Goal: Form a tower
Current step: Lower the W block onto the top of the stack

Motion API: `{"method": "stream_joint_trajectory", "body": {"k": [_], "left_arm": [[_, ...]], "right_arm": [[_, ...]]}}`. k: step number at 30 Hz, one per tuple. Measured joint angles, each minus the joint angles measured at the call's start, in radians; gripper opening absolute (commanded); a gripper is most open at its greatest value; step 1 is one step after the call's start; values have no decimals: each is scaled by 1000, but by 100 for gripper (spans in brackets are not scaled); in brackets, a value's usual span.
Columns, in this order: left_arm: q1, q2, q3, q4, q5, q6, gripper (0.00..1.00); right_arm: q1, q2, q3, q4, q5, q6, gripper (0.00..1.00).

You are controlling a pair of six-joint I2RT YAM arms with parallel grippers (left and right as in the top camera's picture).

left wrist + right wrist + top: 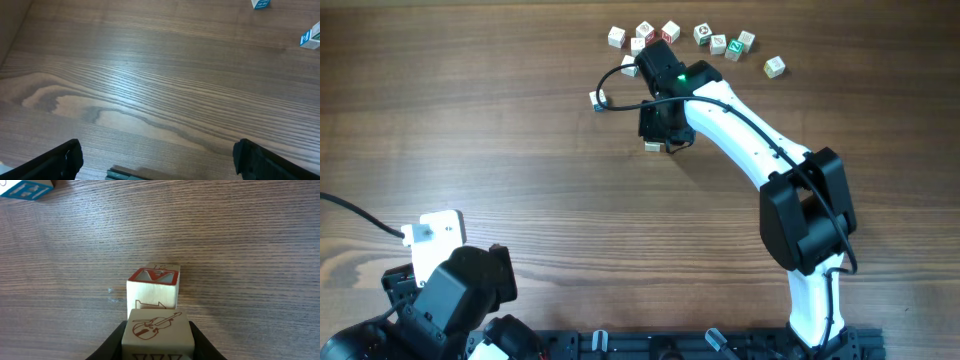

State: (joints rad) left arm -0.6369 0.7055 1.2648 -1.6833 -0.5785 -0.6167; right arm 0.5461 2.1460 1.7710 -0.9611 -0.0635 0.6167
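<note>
My right gripper [157, 342] is shut on a whitish cube [157, 329] with a brown violin print on top. Its black fingers [112, 347] press both sides of the cube. Just beyond it a cube with a red-framed top [153, 286] stands on the table, and a pale edge shows behind it. I cannot tell whether these form a tower. From overhead the right gripper [660, 122] hangs over the table's far middle, with one pale cube [653, 146] peeking out at its near side. My left gripper [160, 165] is open over bare wood, nothing between its fingers.
Several loose cubes [670, 32] lie scattered along the table's far edge, out to one at the right [775, 67]. A blue-marked cube [598, 99] sits left of the right gripper. The left arm [460, 290] is folded at the near left corner.
</note>
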Motion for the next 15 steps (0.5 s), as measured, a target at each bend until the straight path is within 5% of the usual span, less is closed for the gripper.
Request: {"method": "stream_joint_trajectory", "body": {"k": [15], "left_arm": [[0,0,0,0,0,0,100]], "right_arm": [[0,0,18,38,46,-16,27]]}}
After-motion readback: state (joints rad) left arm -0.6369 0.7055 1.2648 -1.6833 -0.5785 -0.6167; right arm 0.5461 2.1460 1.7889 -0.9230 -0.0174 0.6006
